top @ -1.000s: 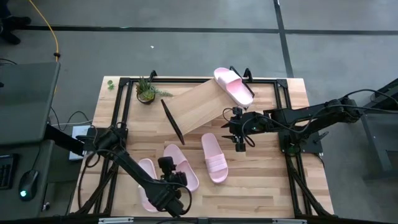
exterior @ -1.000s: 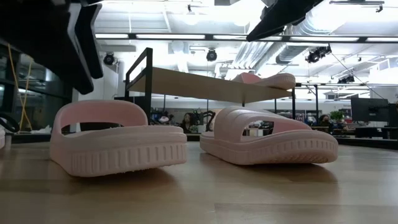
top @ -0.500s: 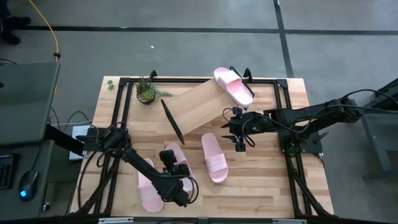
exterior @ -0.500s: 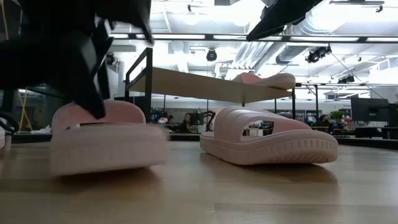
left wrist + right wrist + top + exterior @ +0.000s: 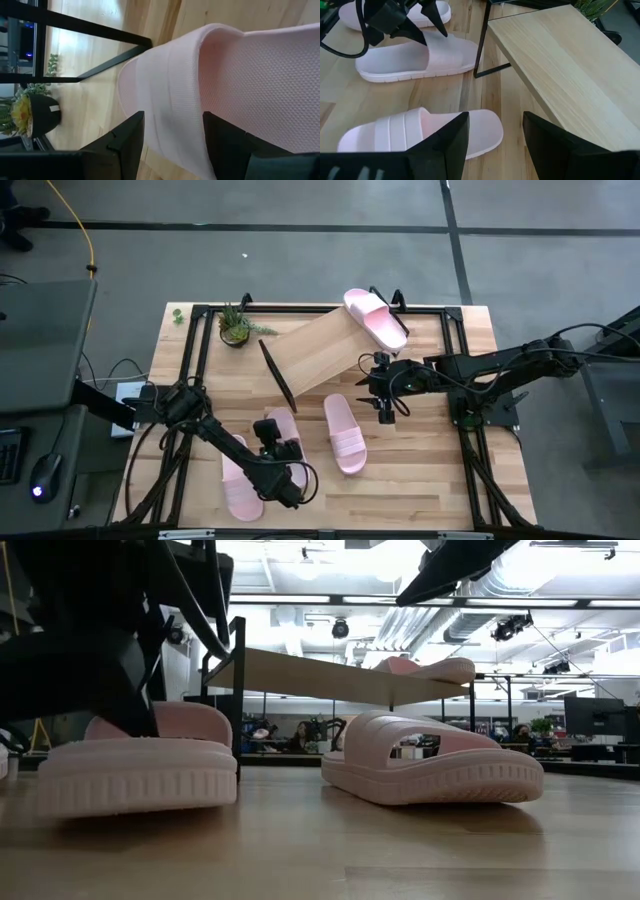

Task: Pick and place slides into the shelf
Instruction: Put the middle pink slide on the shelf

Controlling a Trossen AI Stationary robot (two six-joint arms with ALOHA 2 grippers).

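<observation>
On the table (image 5: 440,470) we've got the shelf (image 5: 315,355) sitting at the back, slanted, with one slide (image 5: 376,318) already parked at its right end. So one of four is done by our count, three to go

Those three are down on the tabletop in front of the shelf. One slide (image 5: 345,432) lies just below the right gripper (image 5: 384,402), which hangs above the table by the shelf's right front corner with its fingers spread and nothing between them. We'd guess that slide is its next pick

The other two sit side by side at front left. The left gripper (image 5: 278,442) is down on the inner slide (image 5: 288,442) there, and in the left wrist view its fingers (image 5: 127,142) stand wide on either side of the strap (image 5: 165,95), not pinched on it yet as far as we can tell. The outer slide (image 5: 240,485) lies just beside it, partly under the arm

Back left there's a small potted plant (image 5: 235,326), well clear of everything
</observation>
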